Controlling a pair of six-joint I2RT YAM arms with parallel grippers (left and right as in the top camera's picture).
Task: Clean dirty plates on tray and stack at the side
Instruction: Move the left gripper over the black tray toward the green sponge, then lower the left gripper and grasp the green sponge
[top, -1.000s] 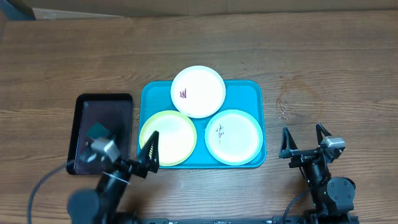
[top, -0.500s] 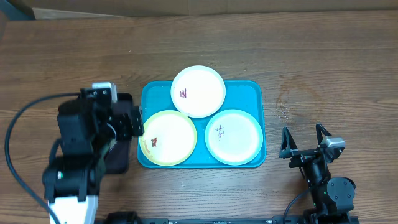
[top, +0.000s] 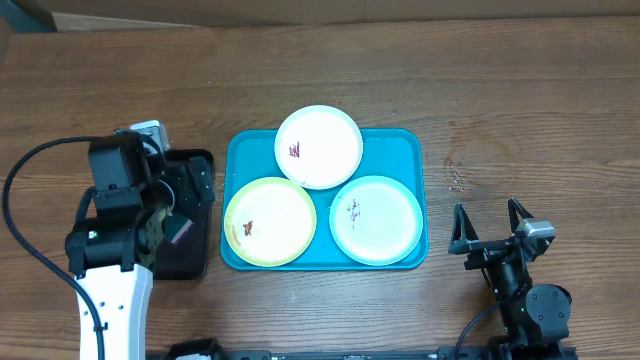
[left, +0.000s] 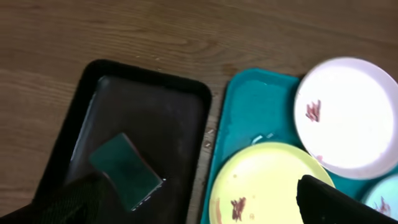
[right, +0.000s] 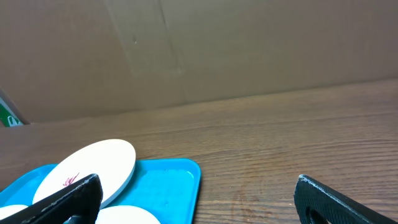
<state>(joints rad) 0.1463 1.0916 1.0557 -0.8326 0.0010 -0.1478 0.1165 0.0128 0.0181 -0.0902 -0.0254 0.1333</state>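
Plates, three, all on the turquoise tray (top: 400, 145) at mid-bench. Overhead: white plate (top: 318, 147) at the far edge, overhanging the rim, red smear on it; yellow-green plate (top: 270, 221) near left, red smear; pale blue plate (top: 376, 219) near right, dark marks. Bench (top: 500, 90) is brown wood grain, with a strip of cardboard along its far side. Black tray (top: 195, 170) sits just left of the turquoise one, with the left arm (top: 120, 215) over it. Right gripper (top: 488, 228) is off to the right of the tray, jaws spread, nothing held. Left wrist: left gripper (left: 204, 183) jaws wide apart and empty, above the seam between the two trays; a green sponge (left: 126, 171) lies in the black tray. Right wrist: jaws apart, bare bench ahead, white plate and tray corner at lower left, cardboard wall (right: 186, 50) behind.
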